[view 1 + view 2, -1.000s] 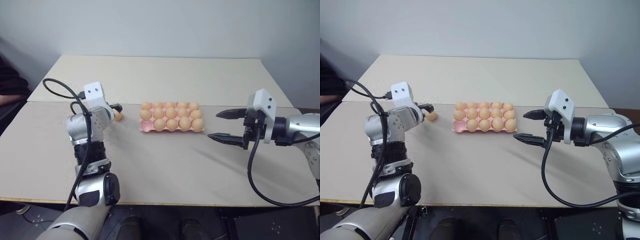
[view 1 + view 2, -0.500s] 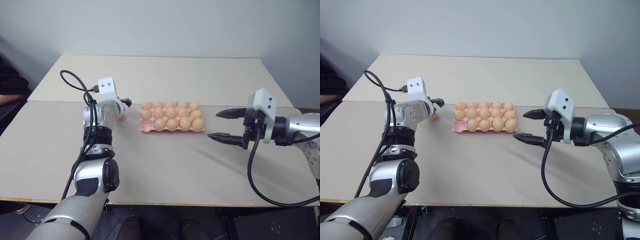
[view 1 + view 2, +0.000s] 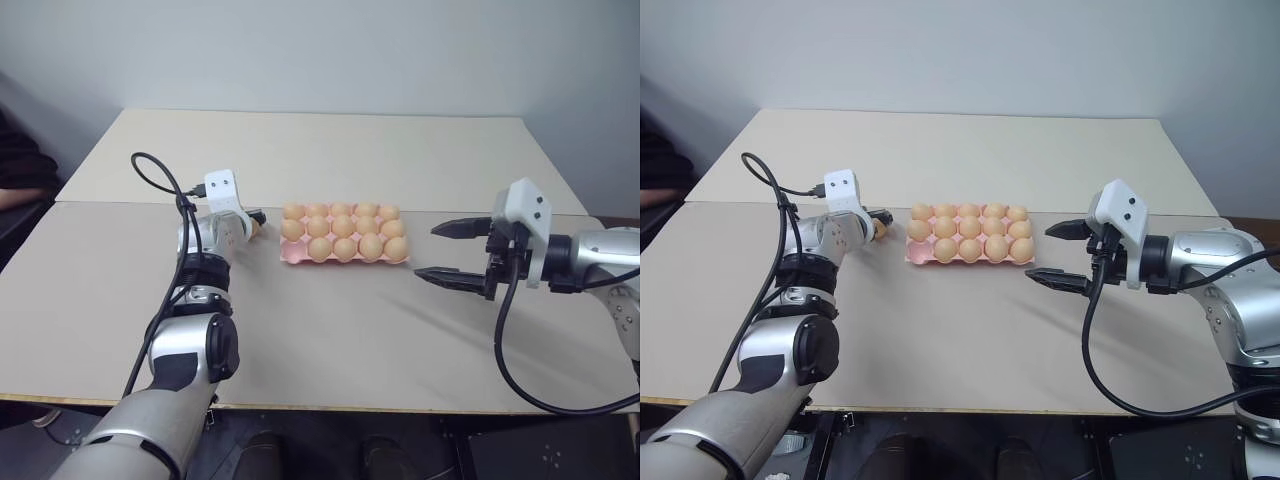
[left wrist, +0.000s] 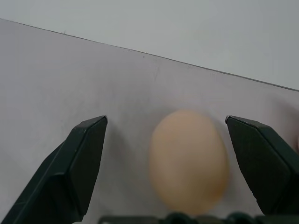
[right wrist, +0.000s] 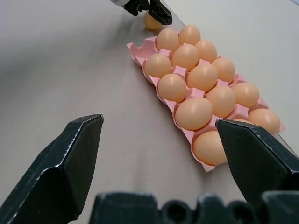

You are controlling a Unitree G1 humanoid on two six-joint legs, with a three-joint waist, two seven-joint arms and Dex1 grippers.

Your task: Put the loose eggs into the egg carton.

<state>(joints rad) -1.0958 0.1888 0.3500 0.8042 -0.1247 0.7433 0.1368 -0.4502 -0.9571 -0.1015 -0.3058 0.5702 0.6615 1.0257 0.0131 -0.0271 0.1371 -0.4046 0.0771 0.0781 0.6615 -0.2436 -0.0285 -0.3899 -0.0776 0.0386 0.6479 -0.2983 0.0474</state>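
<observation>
One loose egg (image 4: 189, 161), tan-orange, lies on the table just left of the egg carton (image 3: 290, 255). My left gripper (image 3: 257, 221) is open and low over the table, one finger on each side of this egg, neither visibly touching it. The pale pink carton holds several identical eggs (image 5: 194, 113) in its cups. My right gripper (image 3: 425, 251) hovers open to the right of the carton with nothing between its fingers. The right wrist view looks along the carton to the loose egg (image 5: 152, 21) and the left gripper's fingers (image 5: 159, 11) at its far end.
The beige table (image 3: 330, 330) runs wide in front of and behind the carton, with a seam across it level with the carton's far side. A person's dark sleeve (image 3: 20, 170) shows at the far left edge. Black cables loop off both wrists.
My left arm has straightened and swung right toward the carton, bringing its open fingers down around the loose egg. The right arm and the carton have stayed put.
</observation>
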